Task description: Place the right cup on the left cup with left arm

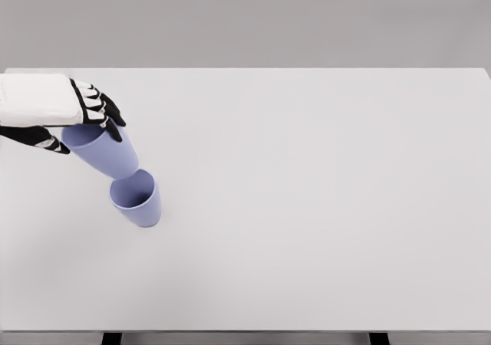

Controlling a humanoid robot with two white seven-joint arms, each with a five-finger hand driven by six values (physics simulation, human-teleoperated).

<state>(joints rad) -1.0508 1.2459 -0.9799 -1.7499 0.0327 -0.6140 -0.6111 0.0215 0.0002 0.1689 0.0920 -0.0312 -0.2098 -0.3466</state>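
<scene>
1. Your left hand (84, 119) comes in from the picture's left edge, and its black fingers (107, 109) are wrapped round the rim end of the held cup (103, 152). The thumb side shows below the forearm, so you are gripping the cup and nothing else.

2. The held cup is tilted, not upright. Its long axis runs from the rim under your fingers, at about 10 o'clock, down to its base at about 4 o'clock.

3. The standing cup (136, 198) sits upright on the white table (322, 207), mouth open to the camera. From your fingers it lies toward 5 o'clock, close by.

4. The relation that matters: the held cup's base sits right at the far rim of the standing cup, at roughly 12 o'clock on that rim. You cannot tell from this one view whether the two touch or whether the base is a little above the rim.

5. In my judgement you need to carry the base a touch further toward 5 o'clock, bring the axis upright, then lower it into the mouth.

6. The risk is that a tilted base catches the near rim and tips the standing cup toward 6 o'clock.

7. Your right arm does not show.
</scene>
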